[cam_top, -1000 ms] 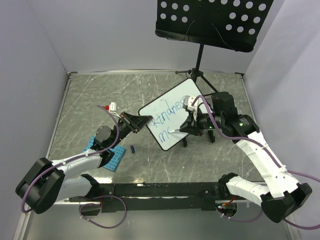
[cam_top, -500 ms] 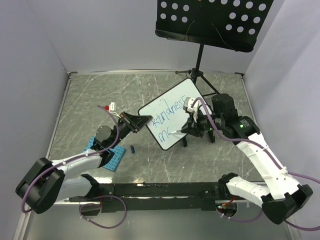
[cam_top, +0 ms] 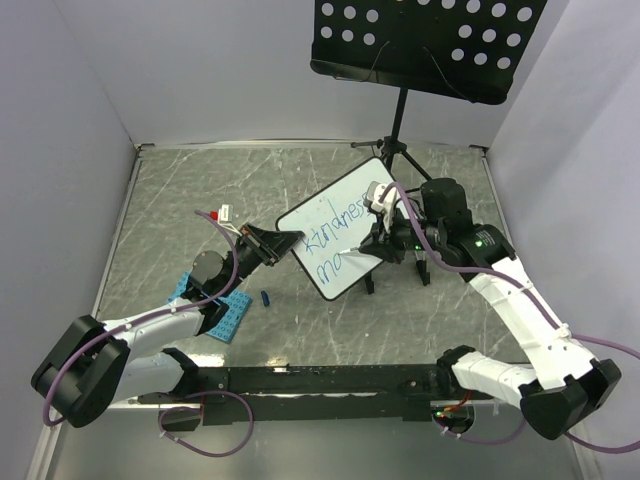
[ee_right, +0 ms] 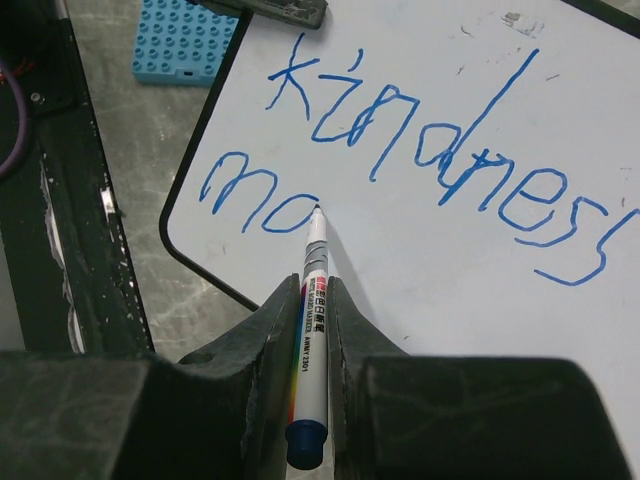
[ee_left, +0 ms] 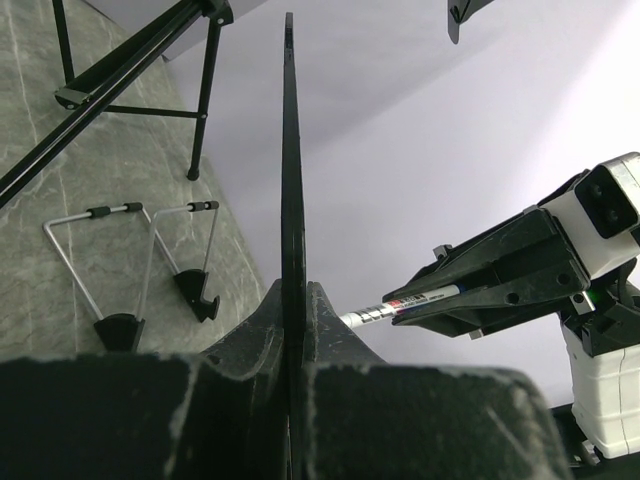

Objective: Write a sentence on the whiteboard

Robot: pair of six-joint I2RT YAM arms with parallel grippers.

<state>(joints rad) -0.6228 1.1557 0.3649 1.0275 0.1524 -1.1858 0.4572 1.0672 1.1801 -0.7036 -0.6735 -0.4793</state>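
**Board held on a diagonal, pen tip at the second line**

The whiteboard (cam_top: 338,232) was off the table, near its middle, tilted up with its written face turned toward the right arm. In the top view its long axis ran from near-left to far-right. In the left wrist view it showed edge-on as a thin dark upright line.

The left gripper (cam_top: 290,240) was clamped on the board's near-left short edge, one finger on each face. The right gripper (ee_right: 315,300) was closed on a white marker (ee_right: 318,245), which pointed along the fingers with its tip touching the board.

The sentence (ee_right: 400,150) read "kindness" on the upper line and "mo" below it, in blue. The tip sat at the end of the "o". Bare white board lay to the right of that letter, under "kindness", up to the dark rim.

The table (cam_top: 200,190) was grey and marbled with a metal rim, and pale walls closed it in on three sides. A black perforated music stand (cam_top: 425,45) stood at the far edge, behind the board. A blue studded plate (cam_top: 225,315) lay near the left arm.
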